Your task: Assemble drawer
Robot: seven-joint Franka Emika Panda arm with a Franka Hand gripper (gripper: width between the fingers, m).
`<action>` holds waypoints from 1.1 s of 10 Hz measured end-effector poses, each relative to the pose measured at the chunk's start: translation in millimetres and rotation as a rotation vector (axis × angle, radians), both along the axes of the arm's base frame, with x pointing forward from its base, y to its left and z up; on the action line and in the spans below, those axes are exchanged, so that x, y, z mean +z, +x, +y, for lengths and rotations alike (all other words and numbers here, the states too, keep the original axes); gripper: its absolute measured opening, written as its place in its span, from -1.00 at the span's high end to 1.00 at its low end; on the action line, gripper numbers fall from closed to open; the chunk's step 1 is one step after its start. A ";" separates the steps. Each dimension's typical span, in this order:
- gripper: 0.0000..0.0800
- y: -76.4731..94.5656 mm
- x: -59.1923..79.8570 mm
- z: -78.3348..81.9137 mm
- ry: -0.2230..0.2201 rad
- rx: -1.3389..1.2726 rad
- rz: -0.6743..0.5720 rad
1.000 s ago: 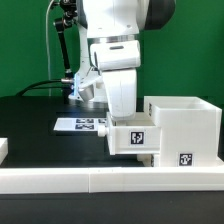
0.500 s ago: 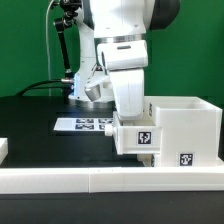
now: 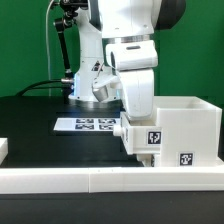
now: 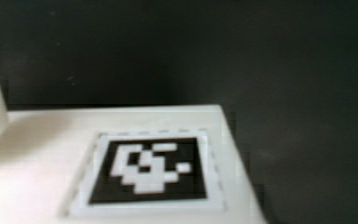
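A long white rail (image 3: 100, 181) lies closest to us. Just behind it, on the exterior view's right, stands the white drawer box (image 3: 185, 130). A smaller white drawer part (image 3: 143, 136) with a black tag is slid partway into the box's left side. The gripper (image 3: 140, 118) sits right over that part, and it is holding on. If the part goes in crooked, it could jam or shove the box sideways. Farther back lies the marker board (image 3: 85, 125).
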State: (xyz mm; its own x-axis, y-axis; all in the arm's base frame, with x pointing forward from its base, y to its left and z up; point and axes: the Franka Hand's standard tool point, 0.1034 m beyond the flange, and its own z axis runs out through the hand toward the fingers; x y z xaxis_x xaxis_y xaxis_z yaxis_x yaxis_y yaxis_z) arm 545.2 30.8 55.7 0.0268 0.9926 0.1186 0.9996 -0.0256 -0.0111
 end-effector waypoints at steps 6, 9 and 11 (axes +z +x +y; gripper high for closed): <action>-0.59 2.3 6.8 3.4 -0.002 -0.034 -0.008; -0.62 7.2 34.1 3.1 -0.017 -0.053 0.008; -0.62 16.0 47.6 -12.4 -0.026 -0.062 0.010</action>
State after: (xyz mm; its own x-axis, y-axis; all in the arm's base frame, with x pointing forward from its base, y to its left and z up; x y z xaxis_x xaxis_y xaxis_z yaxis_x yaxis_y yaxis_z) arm 561.3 18.4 103.3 0.0895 0.9918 0.0917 0.9959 -0.0880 -0.0196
